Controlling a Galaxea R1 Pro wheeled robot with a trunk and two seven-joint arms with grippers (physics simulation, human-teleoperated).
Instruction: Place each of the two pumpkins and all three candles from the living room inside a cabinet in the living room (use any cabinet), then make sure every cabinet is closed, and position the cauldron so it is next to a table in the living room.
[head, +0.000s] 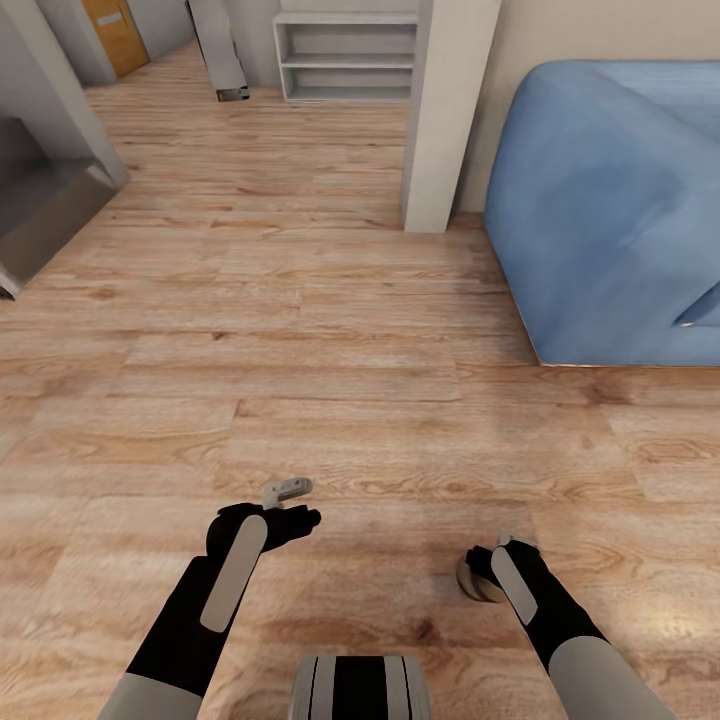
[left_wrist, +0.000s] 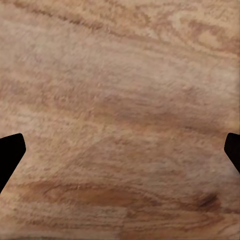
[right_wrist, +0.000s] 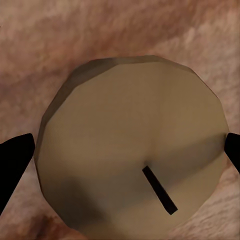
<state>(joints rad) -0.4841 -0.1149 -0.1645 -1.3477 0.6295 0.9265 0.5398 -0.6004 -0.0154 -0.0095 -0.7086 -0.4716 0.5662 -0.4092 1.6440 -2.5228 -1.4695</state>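
gripping a squat, dull-beige wax candle (right_wrist: 132, 150) by its round sides, the right claw (head: 492, 572) seems secure: light, stiff, slightly slick; left claw (head: 290, 503) spread empty

Even, bright, diffuse light, with a small spot of glare on the floor at the lower right. Faint soft shadows lie on the wooden floor (head: 380, 400) beneath the arms. Both wrist views look blurred and coarse.

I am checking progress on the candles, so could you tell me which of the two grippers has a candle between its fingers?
The right gripper: a candle sits between its fingers, wick visible. The left gripper is open over bare wooden floor.
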